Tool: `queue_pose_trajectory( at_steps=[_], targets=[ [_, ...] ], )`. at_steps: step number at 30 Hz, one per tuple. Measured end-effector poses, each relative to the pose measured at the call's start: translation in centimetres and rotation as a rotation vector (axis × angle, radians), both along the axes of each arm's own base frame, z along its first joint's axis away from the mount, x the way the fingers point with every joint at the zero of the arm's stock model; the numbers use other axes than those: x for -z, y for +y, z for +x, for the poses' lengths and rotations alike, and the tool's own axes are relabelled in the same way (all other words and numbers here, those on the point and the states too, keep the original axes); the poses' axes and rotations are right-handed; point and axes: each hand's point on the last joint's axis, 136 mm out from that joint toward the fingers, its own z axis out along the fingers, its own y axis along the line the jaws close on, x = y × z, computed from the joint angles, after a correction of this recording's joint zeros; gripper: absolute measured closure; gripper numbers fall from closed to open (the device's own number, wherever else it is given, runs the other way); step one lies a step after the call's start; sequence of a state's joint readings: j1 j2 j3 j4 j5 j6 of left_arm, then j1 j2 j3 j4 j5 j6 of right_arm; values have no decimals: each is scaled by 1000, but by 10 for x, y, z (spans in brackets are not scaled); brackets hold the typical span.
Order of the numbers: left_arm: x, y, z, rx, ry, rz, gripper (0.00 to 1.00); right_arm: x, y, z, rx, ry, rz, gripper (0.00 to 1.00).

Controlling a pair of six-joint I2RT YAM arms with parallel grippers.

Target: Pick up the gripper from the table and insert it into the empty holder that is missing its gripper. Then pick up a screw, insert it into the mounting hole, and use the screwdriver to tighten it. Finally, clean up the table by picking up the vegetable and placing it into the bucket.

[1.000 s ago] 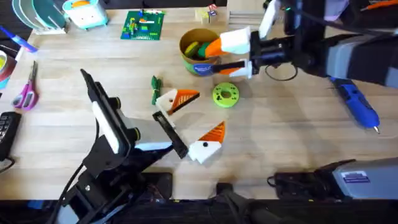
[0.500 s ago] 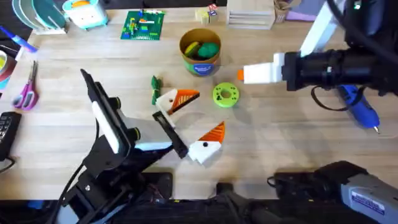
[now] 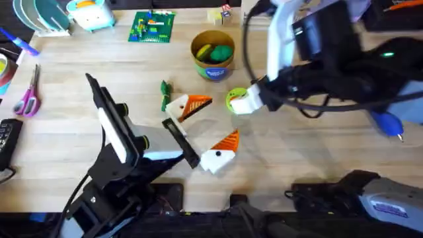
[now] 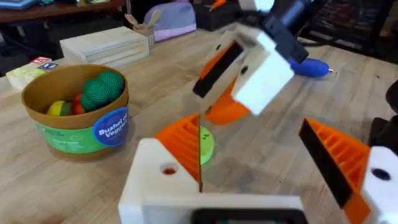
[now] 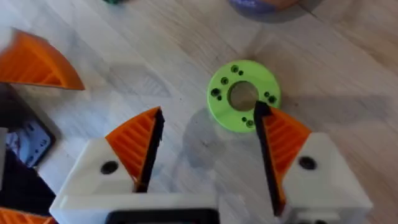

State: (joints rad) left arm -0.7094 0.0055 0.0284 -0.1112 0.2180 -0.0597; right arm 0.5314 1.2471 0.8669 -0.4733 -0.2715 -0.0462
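screwdriver (image 3: 386,123) mostly hidden under right arm, green disc (image 3: 232,99) half covered by right end effector (image 3: 246,101)

Overhead looks down and forward across the table (image 3: 59,142). Both wrist views sit low and close, sharing the green disc (image 5: 242,94).

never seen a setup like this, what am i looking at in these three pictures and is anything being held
Two robot arms work at a wooden table. One picture looks down from above; the other two come from cameras on each arm's wrist. The right gripper, white fingers with orange pads, hangs open above a lime-green disc and holds nothing. The left gripper rests open near the middle, also empty. On the table lie a yellow bucket of toy vegetables, a small dark green vegetable and a blue screwdriver.
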Motion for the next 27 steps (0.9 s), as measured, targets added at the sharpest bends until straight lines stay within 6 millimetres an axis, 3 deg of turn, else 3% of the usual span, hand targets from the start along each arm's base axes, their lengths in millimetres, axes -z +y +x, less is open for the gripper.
queue_pose_trajectory(
  at_steps=[4,12,19,27],
  targets=[
    [0,0,0,0,0,0,9,30,14,0,-48,10,-92,205],
    [0,0,0,0,0,0,8,64,21,9,-60,29,-167,397],
    [0,0,0,0,0,0,8,72,24,15,-58,18,-170,546],
    [0,0,0,0,0,0,8,80,27,18,-60,21,-175,634]
  ],
)
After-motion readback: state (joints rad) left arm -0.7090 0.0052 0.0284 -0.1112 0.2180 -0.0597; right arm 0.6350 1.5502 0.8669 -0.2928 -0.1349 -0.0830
